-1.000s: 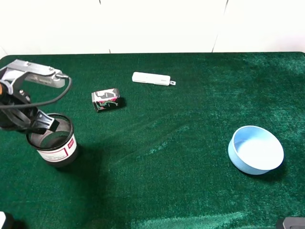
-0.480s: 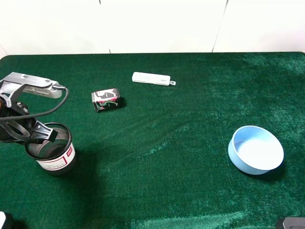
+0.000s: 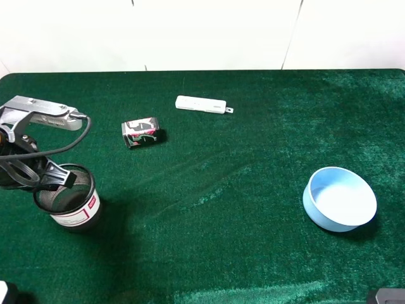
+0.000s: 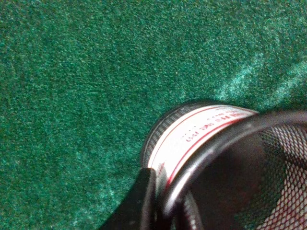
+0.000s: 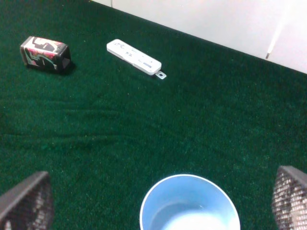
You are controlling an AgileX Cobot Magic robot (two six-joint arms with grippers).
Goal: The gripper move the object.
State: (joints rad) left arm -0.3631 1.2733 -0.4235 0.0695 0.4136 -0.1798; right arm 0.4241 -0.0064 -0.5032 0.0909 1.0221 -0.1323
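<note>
Cup (image 3: 73, 206): cylindrical black wire mesh, white-labelled.

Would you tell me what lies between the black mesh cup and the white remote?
The small black-and-pink can lies roughly between the mesh cup and the white remote, seen in the exterior high view.
</note>
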